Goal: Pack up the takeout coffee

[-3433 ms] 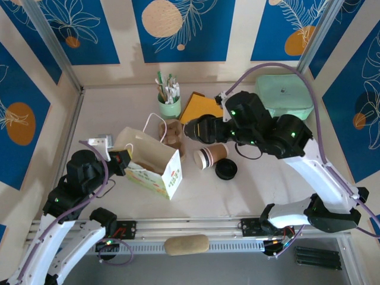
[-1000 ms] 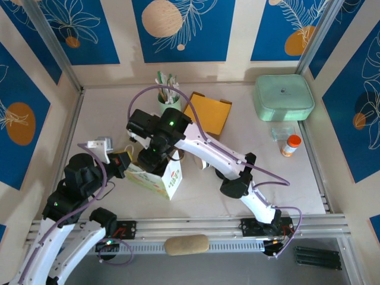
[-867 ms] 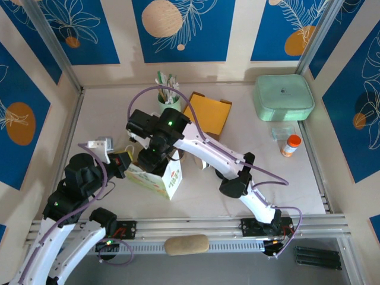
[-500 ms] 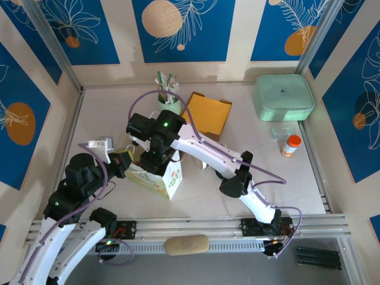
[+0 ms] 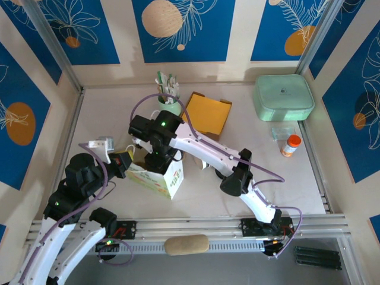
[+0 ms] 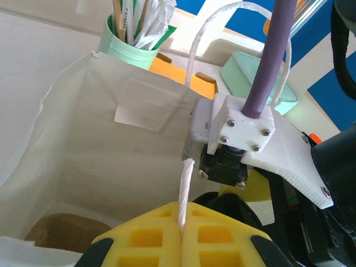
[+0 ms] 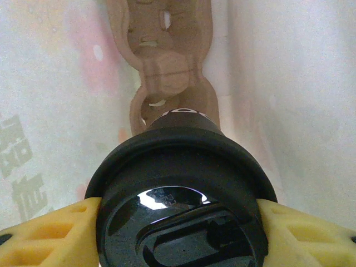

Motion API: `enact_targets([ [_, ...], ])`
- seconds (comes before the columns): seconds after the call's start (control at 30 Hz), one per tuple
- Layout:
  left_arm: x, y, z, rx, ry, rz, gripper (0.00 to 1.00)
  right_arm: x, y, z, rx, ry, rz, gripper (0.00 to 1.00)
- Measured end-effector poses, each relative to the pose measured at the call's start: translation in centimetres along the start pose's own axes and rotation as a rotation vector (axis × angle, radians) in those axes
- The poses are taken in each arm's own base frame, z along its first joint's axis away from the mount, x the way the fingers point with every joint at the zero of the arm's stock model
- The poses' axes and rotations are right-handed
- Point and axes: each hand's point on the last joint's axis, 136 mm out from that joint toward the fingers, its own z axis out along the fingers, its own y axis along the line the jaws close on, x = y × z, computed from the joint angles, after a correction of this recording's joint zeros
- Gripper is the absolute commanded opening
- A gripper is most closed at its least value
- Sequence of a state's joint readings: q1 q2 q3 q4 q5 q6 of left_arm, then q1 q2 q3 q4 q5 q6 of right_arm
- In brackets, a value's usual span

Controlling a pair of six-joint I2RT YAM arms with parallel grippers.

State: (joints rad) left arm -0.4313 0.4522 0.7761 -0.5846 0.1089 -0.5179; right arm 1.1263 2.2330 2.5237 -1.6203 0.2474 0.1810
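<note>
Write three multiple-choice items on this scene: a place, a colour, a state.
1. Where does the right pincer reach? A) into the white paper bag B) high above everything C) folded back at its base
2. What colour is the coffee lid? A) white B) black C) red
3. The left pincer is: A) wide open B) shut on nothing C) shut on the bag handle
Key: 1A, bag walls surround it; 2B, the right wrist view shows it black; 3C, its yellow fingers pinch the white cord.

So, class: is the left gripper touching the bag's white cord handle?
Touching. The left wrist view shows the left gripper shut on the white cord handle, with no gap between them.
</note>
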Motion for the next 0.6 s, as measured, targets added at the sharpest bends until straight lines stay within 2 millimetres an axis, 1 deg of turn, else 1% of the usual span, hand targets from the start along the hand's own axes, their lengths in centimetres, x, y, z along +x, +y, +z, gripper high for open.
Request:
enact_targets([
  [0.6, 0.5, -0.2, -0.2, 0.020, 0.008, 0.000, 0.00, 0.6, 1.3, 0.5, 0.034, 0.018, -0.071, 0.48],
])
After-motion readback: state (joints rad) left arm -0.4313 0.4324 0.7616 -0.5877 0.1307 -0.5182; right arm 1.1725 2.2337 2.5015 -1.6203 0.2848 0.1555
